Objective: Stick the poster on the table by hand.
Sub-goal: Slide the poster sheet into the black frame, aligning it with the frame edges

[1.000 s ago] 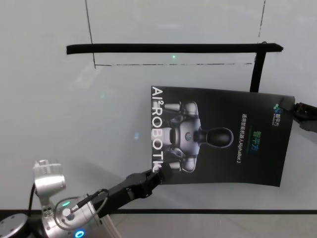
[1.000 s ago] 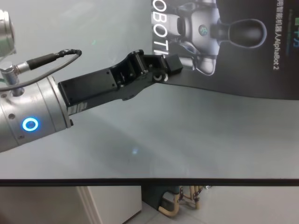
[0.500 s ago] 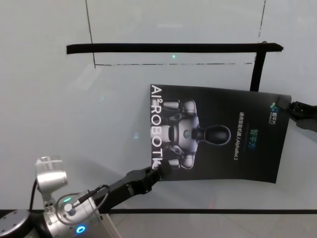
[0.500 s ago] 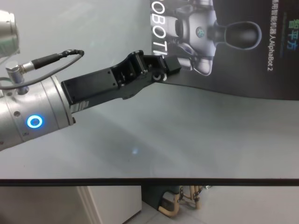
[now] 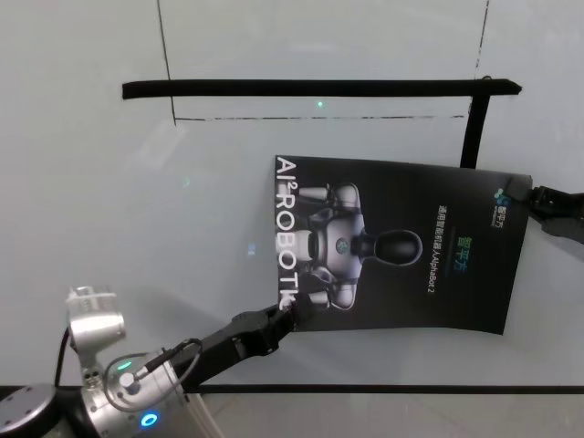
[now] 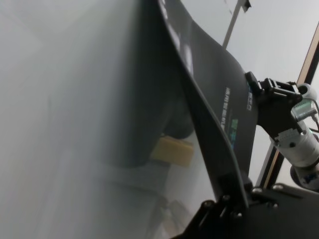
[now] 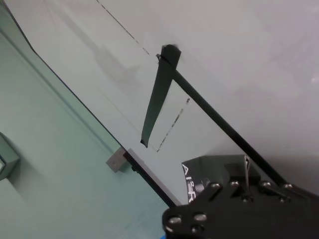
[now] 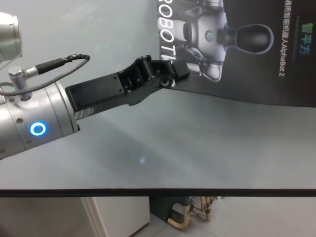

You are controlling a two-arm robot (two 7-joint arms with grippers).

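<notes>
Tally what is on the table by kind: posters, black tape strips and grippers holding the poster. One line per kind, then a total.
Posters: 1, the poster on the table.
Black tape strips: 2, a long tape strip and a short tape strip.
Grippers: 2, the left gripper and the right gripper, each at a poster corner.
Total: 5

White "AI² ROBOT…" along the near-left edge of the poster [image 5: 401,246], "AlphaBot 2" in small print beside the printed humanoid
</notes>
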